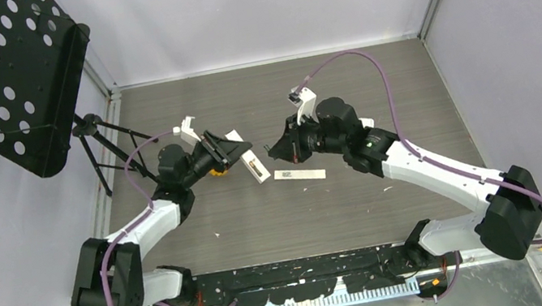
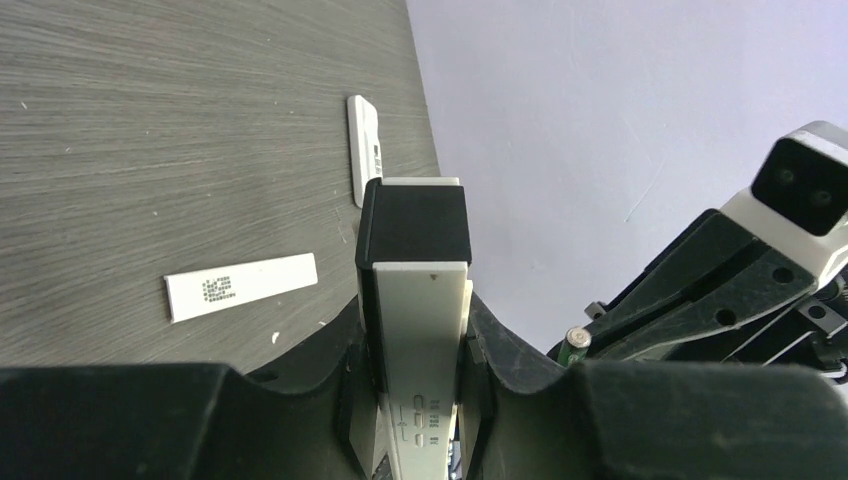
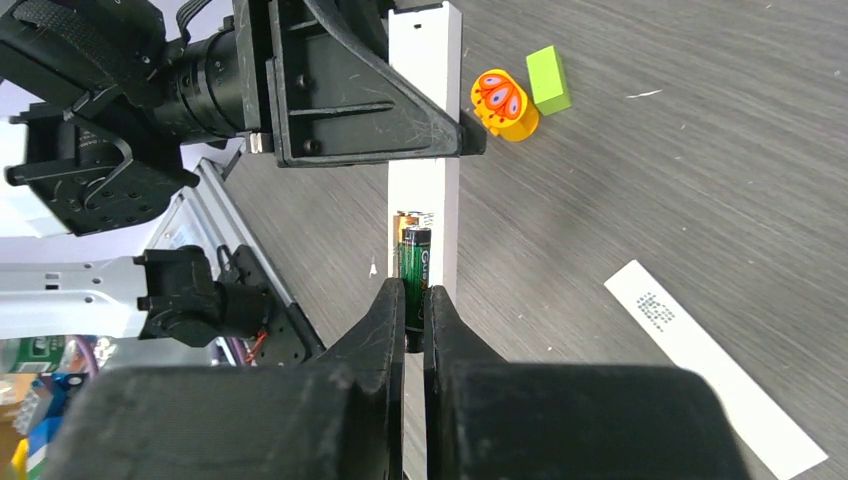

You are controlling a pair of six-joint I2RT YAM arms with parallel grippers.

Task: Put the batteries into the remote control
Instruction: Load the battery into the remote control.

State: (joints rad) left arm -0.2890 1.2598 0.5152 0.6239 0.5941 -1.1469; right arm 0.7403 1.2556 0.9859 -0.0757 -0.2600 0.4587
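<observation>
My left gripper (image 1: 239,151) is shut on the white remote control (image 1: 254,165) and holds it above the table. In the left wrist view the remote (image 2: 418,310) stands between the jaws, its far end in a black cap. My right gripper (image 3: 415,297) is shut on a dark green battery (image 3: 416,262), held a little way off from the remote's (image 3: 424,190) open side. A second battery (image 3: 401,222) with a brownish end lies in the remote. The held battery's metal end (image 2: 577,340) shows in the left wrist view. A third battery is not in view.
A flat white strip with a printed code (image 1: 300,174) lies on the table under the grippers. Another white piece (image 2: 365,148) lies farther off. An orange toy (image 3: 505,103) and a green block (image 3: 548,80) sit beyond the remote. A black perforated stand (image 1: 0,72) is at the back left.
</observation>
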